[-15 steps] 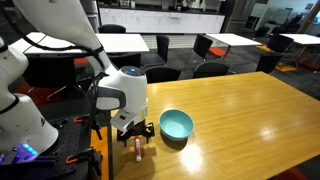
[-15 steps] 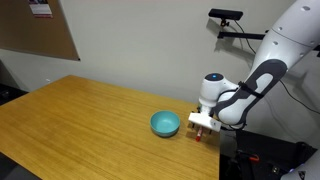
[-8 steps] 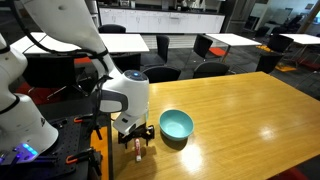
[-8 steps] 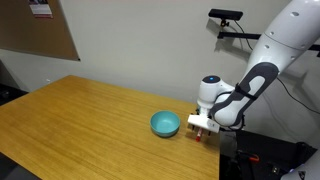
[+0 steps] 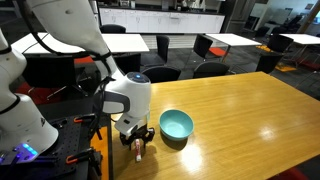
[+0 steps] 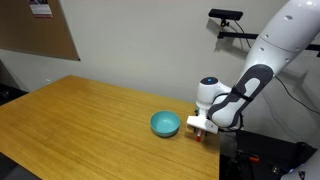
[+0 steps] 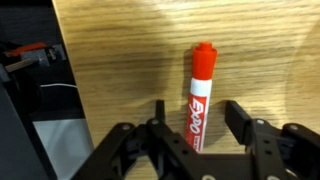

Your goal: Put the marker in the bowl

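Slim red-and-white marker (image 7: 199, 95) is lying by the wooden desk (image 7: 120, 60) edge, probably light, stiff and slippery; the released end effector (image 7: 198, 122) is straddling its white barrel, the best hold.

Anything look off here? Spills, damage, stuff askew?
Nothing stands out. The marker lies flat on the table, capped, between the fingers of the open gripper in the wrist view. The bowl sits upright close by, apart from it, with nothing visible inside. No spill or damage shows.
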